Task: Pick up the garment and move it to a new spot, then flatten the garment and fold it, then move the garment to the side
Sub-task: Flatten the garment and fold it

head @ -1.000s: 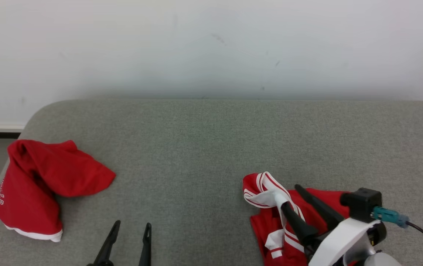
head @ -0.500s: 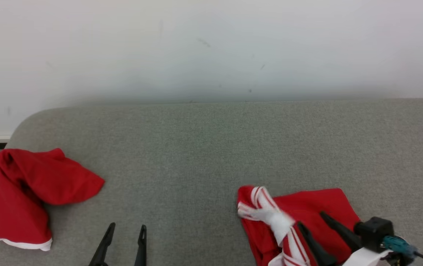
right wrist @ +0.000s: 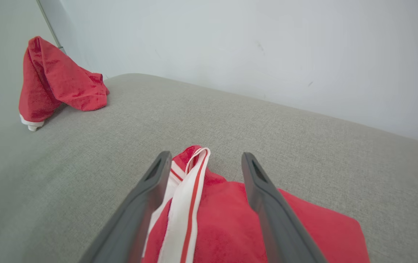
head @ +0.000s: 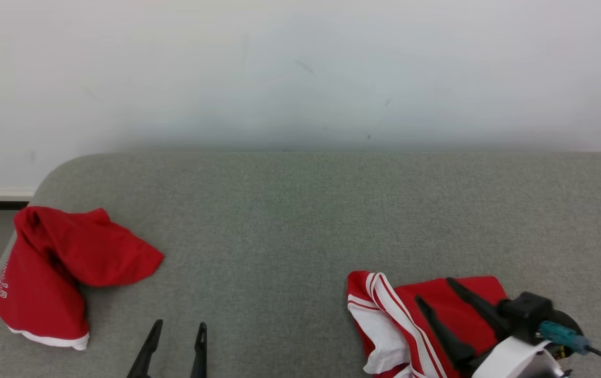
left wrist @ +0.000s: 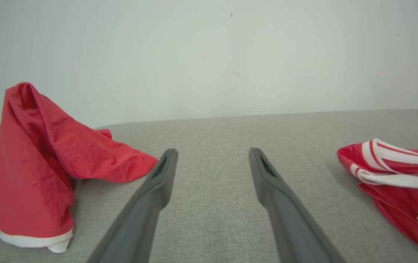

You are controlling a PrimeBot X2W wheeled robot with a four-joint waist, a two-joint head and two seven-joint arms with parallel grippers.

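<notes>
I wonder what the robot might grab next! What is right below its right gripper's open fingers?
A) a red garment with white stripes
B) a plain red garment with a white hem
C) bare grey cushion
A: in the right wrist view, the right gripper has its fingers spread open above the red garment with white stripes.

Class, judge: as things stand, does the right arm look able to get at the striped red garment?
Probably yes: the right gripper hangs open over the striped red garment, a finger either side of its white band, nothing in the way.
</notes>
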